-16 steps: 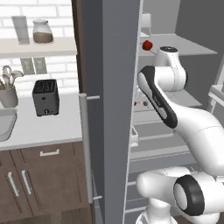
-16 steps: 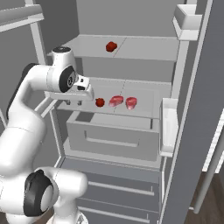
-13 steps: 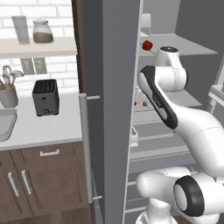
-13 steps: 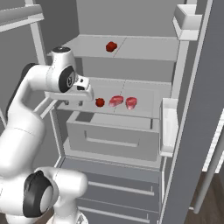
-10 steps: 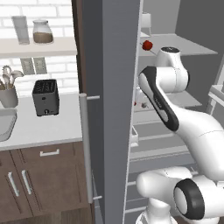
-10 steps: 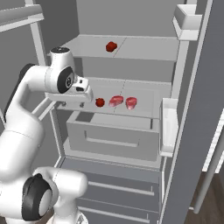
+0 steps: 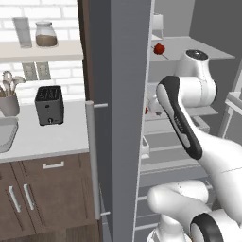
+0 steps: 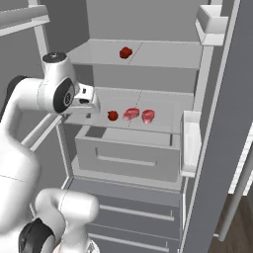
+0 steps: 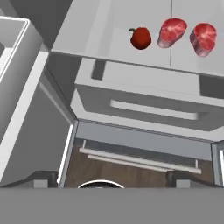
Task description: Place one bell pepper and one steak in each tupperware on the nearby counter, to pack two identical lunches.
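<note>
Bell pepper (image 8: 113,115) on the middle fridge shelf (image 8: 163,118), just left of two steaks (image 8: 131,114) lying side by side; second bell pepper (image 8: 125,52) alone on the shelf above. Gripper (image 8: 91,105) at the shelf's left edge, near the lower pepper but apart from it, jaws spread wide and holding nothing. Fingertips barely visible at the bottom of the hand view, so exact aim at the pepper hard to judge.

Step in hand, probably: reaching for the lower pepper. To do it well: swing the hand rightward along the shelf and level with it, keeping clear of the shelf lip and the drawer (image 8: 129,153) below. Centre the open jaws on the pepper's round body rather than its stem, then close gently, since a glossy round skin likely slips under an off-centre pinch. Keep the approach short of the nearer steak to avoid nudging it. Lift straight before pulling back out past the fridge door (image 7: 125,108).

No tupperware identifiable here; counter (image 7: 52,137) with a toaster (image 7: 49,105) to the left of the fridge.

No brands, labels or legible writing anywhere except the maker's lettering on the robot arm.
</note>
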You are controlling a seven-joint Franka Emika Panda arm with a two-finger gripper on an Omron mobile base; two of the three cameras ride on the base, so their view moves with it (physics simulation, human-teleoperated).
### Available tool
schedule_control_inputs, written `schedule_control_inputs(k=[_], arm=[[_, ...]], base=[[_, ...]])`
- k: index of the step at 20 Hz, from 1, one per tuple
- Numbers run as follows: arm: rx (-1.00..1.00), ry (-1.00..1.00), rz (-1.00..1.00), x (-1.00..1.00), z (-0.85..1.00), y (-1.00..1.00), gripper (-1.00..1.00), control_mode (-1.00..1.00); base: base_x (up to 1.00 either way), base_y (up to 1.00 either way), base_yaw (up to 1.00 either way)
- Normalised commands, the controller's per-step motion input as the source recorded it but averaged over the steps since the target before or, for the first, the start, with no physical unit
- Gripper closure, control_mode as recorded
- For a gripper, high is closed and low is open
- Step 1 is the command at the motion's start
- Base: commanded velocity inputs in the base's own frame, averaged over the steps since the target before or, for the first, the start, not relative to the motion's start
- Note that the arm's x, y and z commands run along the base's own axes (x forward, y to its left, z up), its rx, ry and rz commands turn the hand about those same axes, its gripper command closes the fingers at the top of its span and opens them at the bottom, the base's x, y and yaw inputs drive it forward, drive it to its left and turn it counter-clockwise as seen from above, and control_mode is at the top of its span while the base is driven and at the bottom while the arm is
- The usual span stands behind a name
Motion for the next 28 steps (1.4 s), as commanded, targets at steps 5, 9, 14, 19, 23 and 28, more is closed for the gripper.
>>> schedule_control_inputs(k=[5, 9, 14, 19, 23, 28], arm=[[0.01, -0.32, 0.25, 0.77, 0.21, -0.03, -1.0, -1.0], [0.02, -0.09, 0.05, 1.0, -0.11, -0.3, -1.0, -1.0], [0.0, 0.31, -0.06, 0.78, -0.06, -0.04, -1.0, -1.0], [0.0, 0.35, -0.01, 0.85, -0.57, -0.19, -1.0, -1.0], [0.0, 0.13, 0.0, 0.6, -0.96, -0.15, -1.0, -1.0], [0.0, -0.05, 0.0, 0.08, -0.77, 0.0, -1.0, -1.0]], base=[[0.0, 0.0, 0.0], [0.0, 0.0, 0.0], [0.0, 0.0, 0.0], [0.0, 0.0, 0.0], [0.0, 0.0, 0.0], [0.0, 0.0, 0.0]])
